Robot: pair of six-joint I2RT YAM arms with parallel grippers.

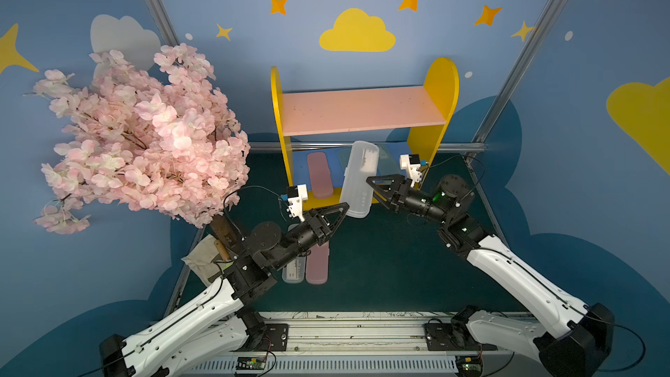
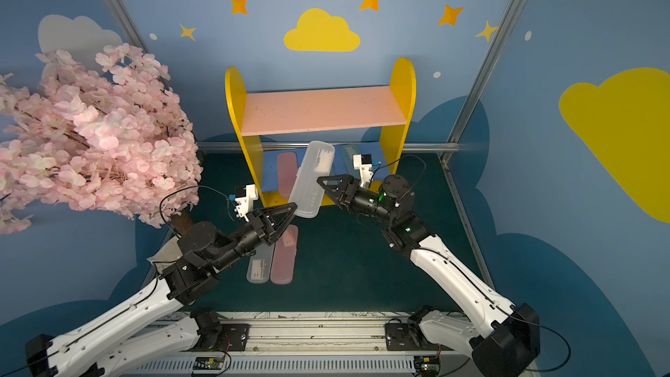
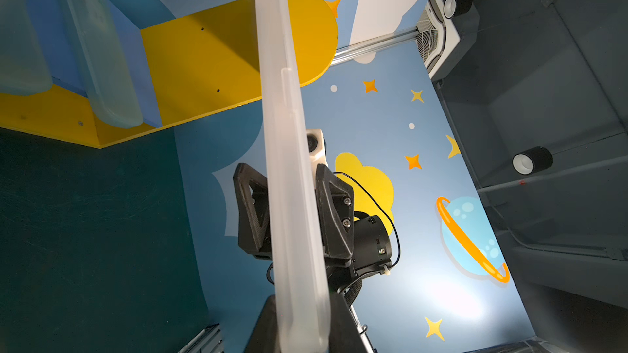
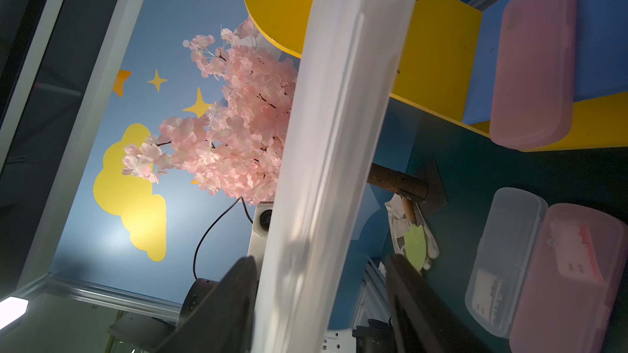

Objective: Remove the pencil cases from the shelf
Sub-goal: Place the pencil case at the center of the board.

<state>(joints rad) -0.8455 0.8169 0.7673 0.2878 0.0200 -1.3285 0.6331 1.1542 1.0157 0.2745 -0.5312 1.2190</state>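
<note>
A frosted white pencil case (image 1: 357, 179) (image 2: 311, 179) hangs tilted in front of the shelf (image 1: 440, 81). My left gripper (image 1: 344, 208) (image 3: 299, 334) is shut on its lower end. My right gripper (image 1: 369, 181) (image 4: 321, 259) straddles its middle, still open: one finger touches the case and the other stands off with a gap. On the shelf's blue board lie a pink case (image 1: 319, 175) (image 4: 533, 62) and two teal cases (image 1: 386, 161) (image 3: 102, 62). The pink board (image 1: 362, 108) is bare. A frosted case (image 1: 293, 270) and a pink case (image 1: 318, 262) lie side by side on the green table under my left arm.
A pink blossom tree (image 1: 137, 132) fills the left side, close to my left arm. At its trunk lies a cloth with a small trowel (image 1: 203, 259). A metal rail (image 1: 344, 335) runs along the table's front edge.
</note>
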